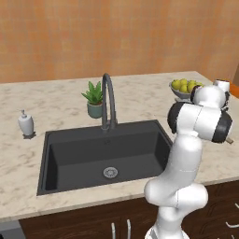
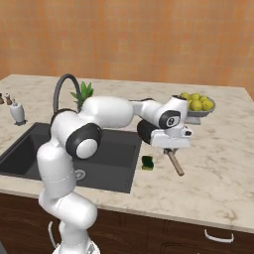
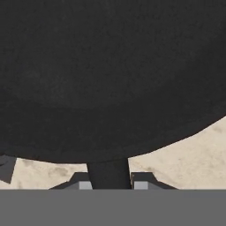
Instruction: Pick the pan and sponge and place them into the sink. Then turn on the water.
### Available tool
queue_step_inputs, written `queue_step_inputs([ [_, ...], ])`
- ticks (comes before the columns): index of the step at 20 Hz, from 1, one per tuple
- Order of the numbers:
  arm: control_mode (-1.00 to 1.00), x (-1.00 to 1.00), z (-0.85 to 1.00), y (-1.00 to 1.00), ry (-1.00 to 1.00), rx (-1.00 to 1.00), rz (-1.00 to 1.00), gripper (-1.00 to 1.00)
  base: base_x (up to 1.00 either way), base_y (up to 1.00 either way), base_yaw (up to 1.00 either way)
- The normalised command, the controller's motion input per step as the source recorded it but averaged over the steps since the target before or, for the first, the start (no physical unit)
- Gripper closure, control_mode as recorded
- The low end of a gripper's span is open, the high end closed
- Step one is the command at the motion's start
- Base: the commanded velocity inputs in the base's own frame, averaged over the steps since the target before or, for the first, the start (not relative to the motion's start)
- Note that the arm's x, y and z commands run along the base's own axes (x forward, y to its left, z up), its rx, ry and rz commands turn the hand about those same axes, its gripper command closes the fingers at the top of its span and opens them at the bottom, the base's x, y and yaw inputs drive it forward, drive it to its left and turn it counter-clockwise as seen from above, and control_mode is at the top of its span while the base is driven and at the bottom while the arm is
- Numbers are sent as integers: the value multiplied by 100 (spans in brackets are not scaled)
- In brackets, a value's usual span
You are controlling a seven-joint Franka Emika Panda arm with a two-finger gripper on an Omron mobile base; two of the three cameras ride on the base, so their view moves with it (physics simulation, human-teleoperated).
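Marble counter (image 1: 60, 100) with sponge (image 2: 147, 162)

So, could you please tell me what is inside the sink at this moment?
Inside the sink I see the round silver drain on a bare dark floor. The arm covers its right corner, so that part cannot be checked.

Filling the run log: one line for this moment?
gripper: at pan handle, grip unclear | sponge: on counter | sink: empty | faucet: off

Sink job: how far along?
Nothing done: the sink holds no items and no water falls from the faucet. In hand: gripper sits at the pan, fingers astride its neck; grasp unclear. Left: pan, sponge on the counter, water.
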Motion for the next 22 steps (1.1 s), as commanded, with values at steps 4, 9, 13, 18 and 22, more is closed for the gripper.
queue_step_inputs([
  [4,-100,-11,12,68,-26,0,35,100,0,0,0],
  [9,-100,-25,2,58,-17,0,35,100,0,0,0],
  [13,-100,-43,0,41,-1,-2,27,100,0,0,0],
  [18,-100,-3,0,64,4,-6,21,100,0,0,0],
  [22,-100,0,0,87,12,-9,18,100,0,0,0],
])
